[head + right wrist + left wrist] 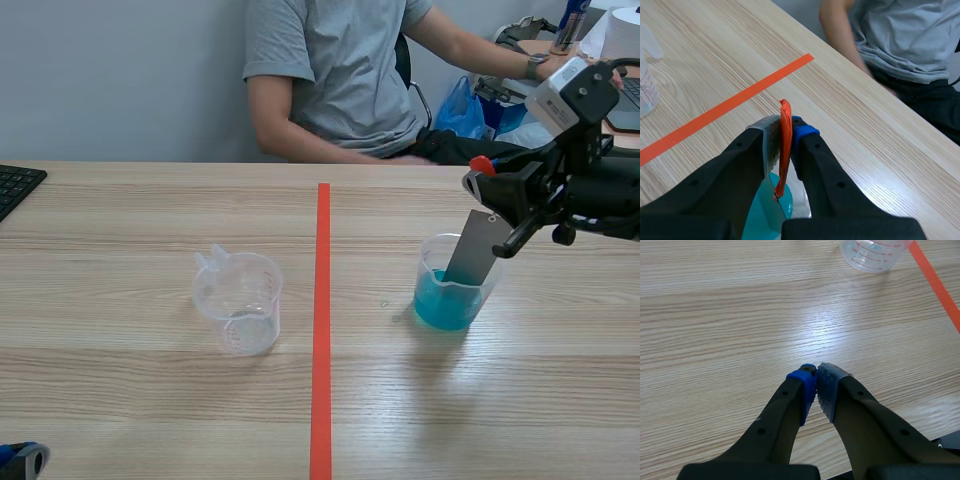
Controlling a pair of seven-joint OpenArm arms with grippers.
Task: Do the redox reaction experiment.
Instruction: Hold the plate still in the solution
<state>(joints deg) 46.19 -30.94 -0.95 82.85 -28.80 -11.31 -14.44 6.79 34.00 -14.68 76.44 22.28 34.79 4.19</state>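
One empty beaker (240,302), one blue beaker (450,295) at three o'clock; one strip (477,248) pinched by right gripper (785,131); left gripper (816,385) pressed together.

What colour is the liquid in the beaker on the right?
The liquid is turquoise blue, clearest in the scene view.
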